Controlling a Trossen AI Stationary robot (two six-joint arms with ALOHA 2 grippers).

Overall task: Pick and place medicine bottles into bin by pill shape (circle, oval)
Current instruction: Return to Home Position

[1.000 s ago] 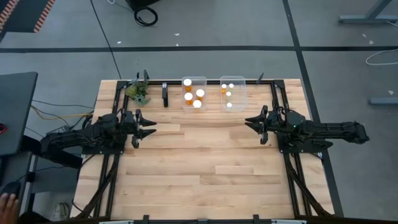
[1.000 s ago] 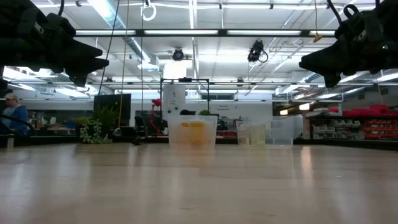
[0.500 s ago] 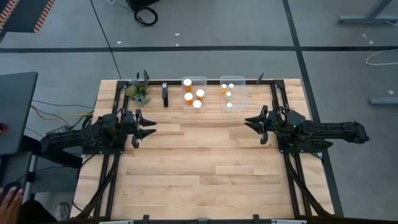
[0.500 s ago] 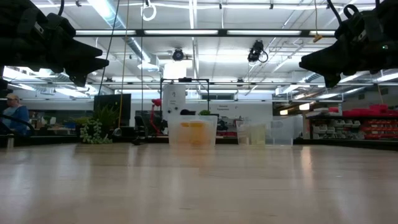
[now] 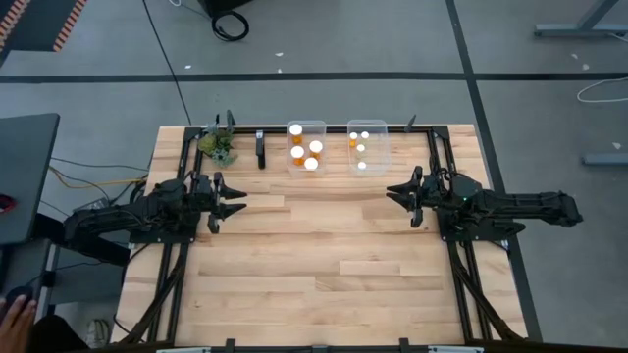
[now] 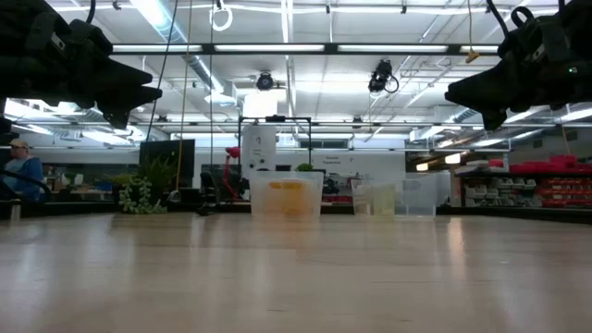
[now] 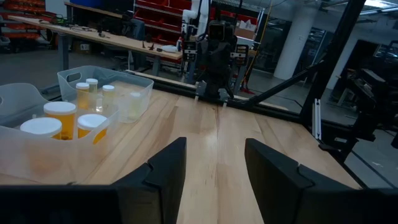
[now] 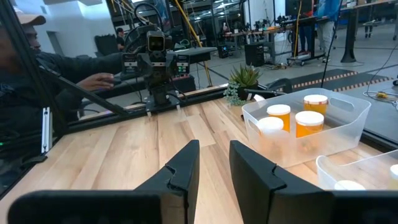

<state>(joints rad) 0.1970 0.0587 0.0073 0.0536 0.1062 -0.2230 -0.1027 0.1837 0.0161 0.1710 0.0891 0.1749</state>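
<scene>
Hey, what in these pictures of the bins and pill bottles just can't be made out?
Pill shapes: in the high view the medicine bottles show only tiny white caps.
Bottle count, low view: the left bin and right bin are distant and blurred.
Right bin, right wrist view: cut off by the picture's edge.
The left gripper and the right gripper wait open at either side, hiding nothing.

The table [image 5: 324, 255] is pale blond wood, patterned in staggered planks. The left transparent bin [image 5: 306, 123] holds orange-amber medicine bottles [image 5: 297, 152] with white caps. In the right transparent bin [image 5: 379, 124] beside it, the paler bottles [image 5: 360, 148] look yellowish, white-capped too. Left of the left transparent bin, the small plant [image 5: 218, 145] is green. The left gripper [image 5: 238, 199] and right gripper [image 5: 392, 192] are black.
</scene>
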